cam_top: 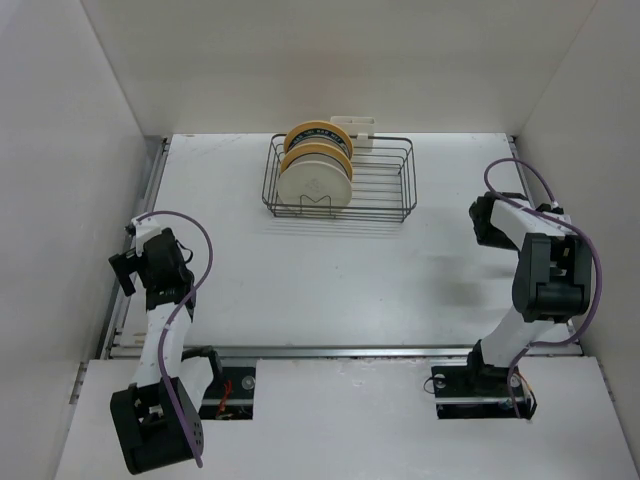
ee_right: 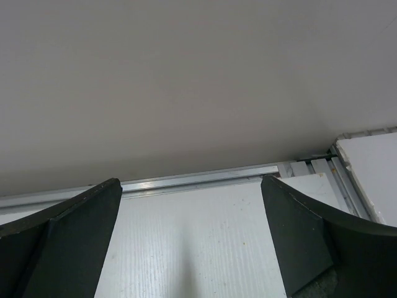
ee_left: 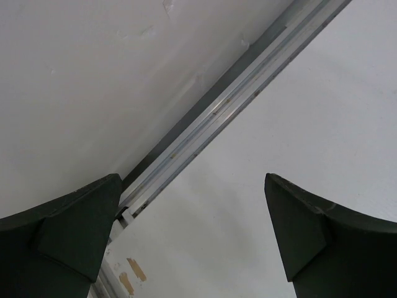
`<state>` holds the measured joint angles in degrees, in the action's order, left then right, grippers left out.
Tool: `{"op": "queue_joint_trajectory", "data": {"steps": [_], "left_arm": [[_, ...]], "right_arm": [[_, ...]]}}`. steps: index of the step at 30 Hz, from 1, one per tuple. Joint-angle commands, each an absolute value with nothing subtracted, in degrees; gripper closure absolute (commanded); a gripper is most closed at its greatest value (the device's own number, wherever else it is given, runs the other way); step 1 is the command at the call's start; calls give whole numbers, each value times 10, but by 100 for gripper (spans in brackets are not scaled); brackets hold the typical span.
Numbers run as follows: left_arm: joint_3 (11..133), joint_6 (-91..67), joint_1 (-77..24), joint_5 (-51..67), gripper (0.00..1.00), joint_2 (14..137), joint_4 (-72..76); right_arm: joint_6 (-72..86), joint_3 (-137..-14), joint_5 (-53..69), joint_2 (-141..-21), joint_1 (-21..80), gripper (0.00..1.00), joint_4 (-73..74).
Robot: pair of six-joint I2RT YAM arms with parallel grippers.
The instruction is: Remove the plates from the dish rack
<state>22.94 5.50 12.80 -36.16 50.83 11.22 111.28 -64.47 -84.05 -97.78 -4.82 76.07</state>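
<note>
Mira: So where do the plates (cam_top: 316, 175) lie from each arm?

Tom: All of them stand on edge in the left half of the dish rack (cam_top: 385, 188), which sits at the far middle of the table (cam_top: 300, 290). The cream plate (cam_top: 316, 192) is nearest, its face turned toward the arms. A yellow-orange plate (cam_top: 316, 152) shows behind it, and a further rim behind that. How many stand in the row cannot be told from above.

Mira: And the grippers?

Tom: Both are empty, with jaws apart. Each wrist view shows only bare table and wall between the fingers. The left gripper (cam_top: 125, 263) hangs by the left wall, so the plates lie farther out and well to its right. The right gripper (cam_top: 487, 218) is by the right wall, so the plates lie to its left and a little farther out, past the bare part of the rack.

Mira: Which one is nearer?

Tom: The left looks somewhat nearer, though neither is close. What matters is the axes: the rack runs left to right, while the plates are ranked near to far. A grip on a top rim would probably need the jaws set near-to-far, across the plate's thickness, coming down from above.
</note>
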Motion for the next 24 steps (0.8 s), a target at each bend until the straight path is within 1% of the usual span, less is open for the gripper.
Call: {"op": "queue_joint_trajectory", "data": {"steps": [1, 4, 5, 6, 7, 8, 10, 11, 12, 13, 14, 15, 16, 17, 18, 19, 20, 21, 22, 23, 24], "left_arm": [[233, 47, 125, -361, 0, 501, 137], [233, 47, 125, -361, 0, 501, 137], [233, 47, 125, -361, 0, 501, 137], [238, 47, 125, -386, 0, 511, 137], [244, 47, 125, -409, 0, 516, 137], [278, 20, 125, -463, 0, 516, 114], [322, 10, 125, -496, 0, 530, 71], [349, 10, 125, -497, 0, 538, 7], [407, 10, 125, -442, 0, 538, -34], [440, 22, 125, -374, 0, 545, -80], [474, 106, 125, -287, 0, 554, -173], [517, 131, 125, -193, 0, 562, -234], [605, 131, 125, -58, 0, 578, -288], [641, 140, 125, -5, 0, 584, -327], [676, 140, 125, 45, 0, 590, -382], [730, 145, 125, 89, 0, 595, -400], [749, 145, 125, 177, 0, 602, -407], [761, 150, 125, 219, 0, 602, -407], [783, 172, 125, 262, 0, 609, -415], [794, 185, 125, 330, 0, 623, -422], [807, 192, 125, 353, 0, 634, -430]], "right_arm": [[1122, -664, -874, -976, -51, 0, 794], [1117, -674, -874, -976, -51, 0, 794], [1080, -685, -874, -976, -51, 0, 794], [1051, -699, -874, -969, -51, 0, 794], [1022, -736, -868, -953, -46, 0, 794], [966, -757, -868, -940, -40, 0, 794], [921, -817, -874, -912, -12, 0, 794], [912, -842, -854, -885, -4, 0, 794], [874, -872, -833, -876, 9, 0, 794], [781, -896, -816, -868, 24, 0, 769], [618, -913, -759, -859, 59, 0, 589], [441, -913, -690, -831, 75, 0, 475], [214, -904, -587, -815, 88, 0, 394], [161, -884, -378, -796, 102, 0, 301], [141, -869, -299, -757, 102, 0, 263], [119, -851, -222, -737, 102, 0, 224], [102, -829, -148, -717, 102, 0, 130], [91, -782, -36, -689, 108, 0, 80], [80, -764, 8, -684, 108, 0, 37], [73, -757, 47, -684, 114, 0, 7], [63, -776, 109, -697, 119, 0, -7]]}}
